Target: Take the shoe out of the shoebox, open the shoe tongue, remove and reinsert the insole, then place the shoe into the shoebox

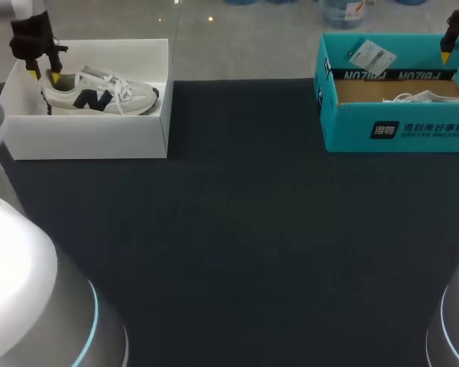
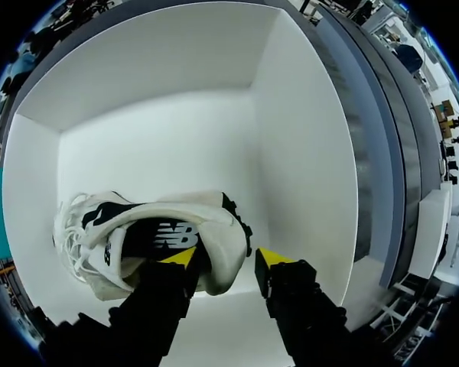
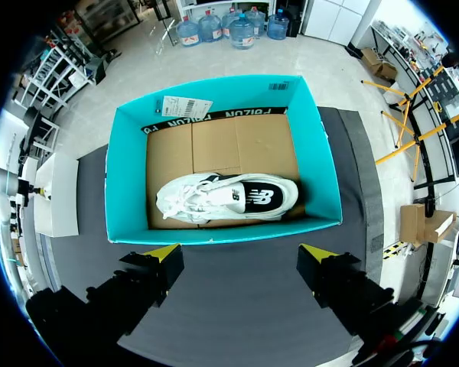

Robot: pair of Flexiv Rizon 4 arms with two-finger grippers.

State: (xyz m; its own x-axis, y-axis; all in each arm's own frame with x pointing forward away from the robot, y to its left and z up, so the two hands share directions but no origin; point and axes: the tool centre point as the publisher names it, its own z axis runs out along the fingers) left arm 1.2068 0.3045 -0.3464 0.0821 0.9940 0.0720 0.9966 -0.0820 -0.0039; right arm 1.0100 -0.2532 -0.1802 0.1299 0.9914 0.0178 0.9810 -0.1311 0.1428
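The left jaws are spread and they hold nothing. They hang down inside the white shoebox, at the heel end of the shoe. In the left wrist view the heel is between the two fingers. One yellow tip is just beside the heel with a thin gap of box floor showing, and the other tip is in the shoe's opening, so the heel is not pinched. The left arm comes down from the far left corner.

The shoe is white with white laces and a dark mark on the side. It stands on its sole on the floor of the white shoebox, with the toe pointing to the middle of the counter. This box is at the far left of the counter.

The right jaws are also wide apart and they hold nothing. The right arm hangs over the teal shoebox at the far right of the counter, well apart from the white one. In the right wrist view its fingers are above the near wall of this box and touch nothing.

Inside the teal shoebox the other shoe, also white, lies on the brown cardboard floor. A paper label sits at the far wall of this box.
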